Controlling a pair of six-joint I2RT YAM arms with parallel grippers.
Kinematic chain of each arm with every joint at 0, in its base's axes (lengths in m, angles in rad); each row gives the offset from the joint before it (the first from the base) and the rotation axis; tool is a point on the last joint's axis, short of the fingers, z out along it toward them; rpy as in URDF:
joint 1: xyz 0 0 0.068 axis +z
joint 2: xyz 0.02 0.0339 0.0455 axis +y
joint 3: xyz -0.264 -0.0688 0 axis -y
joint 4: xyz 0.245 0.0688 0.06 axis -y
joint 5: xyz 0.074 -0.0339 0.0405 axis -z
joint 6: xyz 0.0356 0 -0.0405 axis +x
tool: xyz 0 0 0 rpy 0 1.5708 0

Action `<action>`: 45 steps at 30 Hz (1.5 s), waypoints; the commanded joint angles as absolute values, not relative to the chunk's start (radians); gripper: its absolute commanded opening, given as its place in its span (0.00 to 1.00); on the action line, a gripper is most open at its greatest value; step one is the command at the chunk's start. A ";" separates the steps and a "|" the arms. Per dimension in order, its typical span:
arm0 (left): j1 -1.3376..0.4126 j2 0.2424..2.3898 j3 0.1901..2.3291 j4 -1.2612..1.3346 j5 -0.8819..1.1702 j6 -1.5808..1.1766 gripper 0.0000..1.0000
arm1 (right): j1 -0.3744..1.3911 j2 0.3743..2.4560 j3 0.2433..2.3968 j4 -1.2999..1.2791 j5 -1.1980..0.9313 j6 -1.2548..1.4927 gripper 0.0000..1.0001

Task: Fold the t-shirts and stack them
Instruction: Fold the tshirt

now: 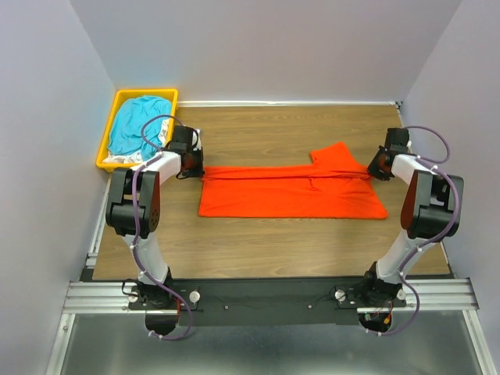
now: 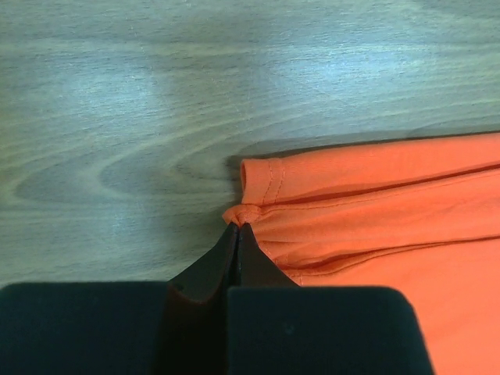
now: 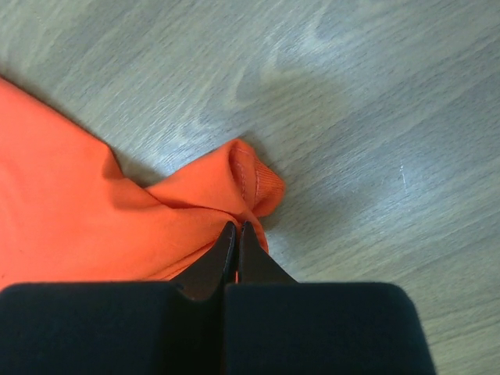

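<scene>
A bright orange-red t-shirt (image 1: pixel 289 191) lies across the middle of the table, folded lengthwise into a long band, one sleeve sticking up at the back right. My left gripper (image 1: pixel 197 170) is shut on the shirt's left hem corner (image 2: pixel 248 212), pinched between the fingertips. My right gripper (image 1: pixel 375 168) is shut on the shirt's right end at the ribbed collar (image 3: pixel 254 187). A teal-blue t-shirt (image 1: pixel 139 125) and some white fabric (image 1: pixel 125 158) lie in the yellow bin.
The yellow plastic bin (image 1: pixel 105 141) stands at the back left corner by the left wall. Bare wooden table (image 1: pixel 273 129) lies behind the shirt and in front of it. Walls close in on both sides.
</scene>
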State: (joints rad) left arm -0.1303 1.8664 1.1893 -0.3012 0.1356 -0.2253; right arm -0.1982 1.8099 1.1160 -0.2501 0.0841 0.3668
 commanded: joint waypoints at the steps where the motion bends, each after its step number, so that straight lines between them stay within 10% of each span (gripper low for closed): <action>1: -0.120 1.878 1.180 -0.278 0.143 -0.221 0.00 | -0.210 1.844 1.111 -0.235 0.127 0.385 0.03; 13: -0.137 1.824 1.198 -0.282 0.150 -0.225 0.08 | -0.212 1.779 1.126 -0.239 0.109 0.354 0.21; 20: -0.138 1.776 1.184 -0.305 0.063 -0.244 0.50 | -0.206 1.727 1.153 -0.241 0.080 0.341 0.50; 45: -0.138 1.172 0.931 -0.193 -0.109 -0.248 0.72 | -0.003 2.189 1.623 -0.235 0.015 0.156 0.51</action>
State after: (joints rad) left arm -0.1352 1.2549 0.9760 -0.2543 -0.0475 -0.2546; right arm -0.0059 2.1368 1.5723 -0.2302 0.0162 0.1802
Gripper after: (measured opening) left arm 0.722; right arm 0.514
